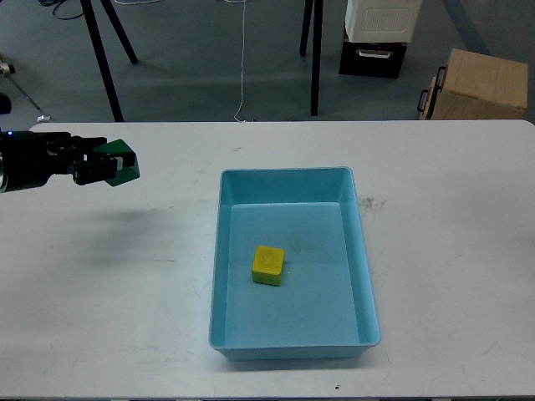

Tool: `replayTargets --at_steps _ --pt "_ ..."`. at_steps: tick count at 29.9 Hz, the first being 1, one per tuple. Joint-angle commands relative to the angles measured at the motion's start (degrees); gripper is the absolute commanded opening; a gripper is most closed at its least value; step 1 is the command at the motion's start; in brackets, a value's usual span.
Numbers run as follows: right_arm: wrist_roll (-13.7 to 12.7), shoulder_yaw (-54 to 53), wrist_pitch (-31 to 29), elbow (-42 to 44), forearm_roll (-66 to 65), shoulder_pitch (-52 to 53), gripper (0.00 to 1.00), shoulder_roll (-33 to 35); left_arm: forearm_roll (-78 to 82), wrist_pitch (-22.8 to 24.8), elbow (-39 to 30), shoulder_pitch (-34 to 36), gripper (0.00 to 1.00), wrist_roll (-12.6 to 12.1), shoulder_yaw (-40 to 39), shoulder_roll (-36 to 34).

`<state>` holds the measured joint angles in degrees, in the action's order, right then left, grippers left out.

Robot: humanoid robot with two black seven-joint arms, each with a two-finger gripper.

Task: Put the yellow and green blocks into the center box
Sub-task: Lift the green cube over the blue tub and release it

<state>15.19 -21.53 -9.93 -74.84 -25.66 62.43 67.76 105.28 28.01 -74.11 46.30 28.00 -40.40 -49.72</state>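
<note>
- My left gripper (113,164) comes in from the left edge of the head view, held above the white table (451,251), with a faint shadow on the tabletop below it.
- Its two fingers are closed around the green block (124,162); the cube sits between the fingertips at the far end of the arm, tilted a little, clear of the table.
- The gripper and its block are well to the left of the blue tray (368,284) and not over it.
- The yellow block (268,265) already lies inside the tray, flat on the floor, a little left of the middle and apart from all four walls.
- The tray stands near the middle of the table, its long side running away from me.
- My right arm does not show anywhere in the view.
- Past the far table edge I see black stand legs (104,63), a tan cardboard box (483,83) at the right, and a white-and-black unit (380,33) on the floor.
</note>
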Motion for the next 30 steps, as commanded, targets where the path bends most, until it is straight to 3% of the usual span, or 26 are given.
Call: replayTargets --at_steps 1,4,16,21,30 --pt "-0.07 -0.01 0.0 0.22 -0.1 -0.11 0.99 -0.18 -3.24 -0.01 -5.5 2.48 0.5 0.0 0.93 0.5" --pt "-0.07 -0.01 0.0 0.22 -0.1 -0.2 0.99 -0.44 -3.32 -0.01 -9.81 3.09 0.5 0.0 5.05 0.77" --pt "-0.07 -0.01 0.0 0.22 -0.1 -1.69 0.99 -0.09 -1.57 -0.01 -9.21 5.03 0.51 0.0 8.93 12.97" --pt "0.02 -0.01 0.0 0.4 -0.1 -2.04 0.99 -0.44 2.38 -0.01 -2.37 4.77 0.51 0.0 9.11 19.3" --pt "0.02 -0.01 0.0 0.31 -0.1 -2.75 0.99 -0.44 4.58 -0.01 0.37 4.33 0.52 0.0 9.37 25.99"
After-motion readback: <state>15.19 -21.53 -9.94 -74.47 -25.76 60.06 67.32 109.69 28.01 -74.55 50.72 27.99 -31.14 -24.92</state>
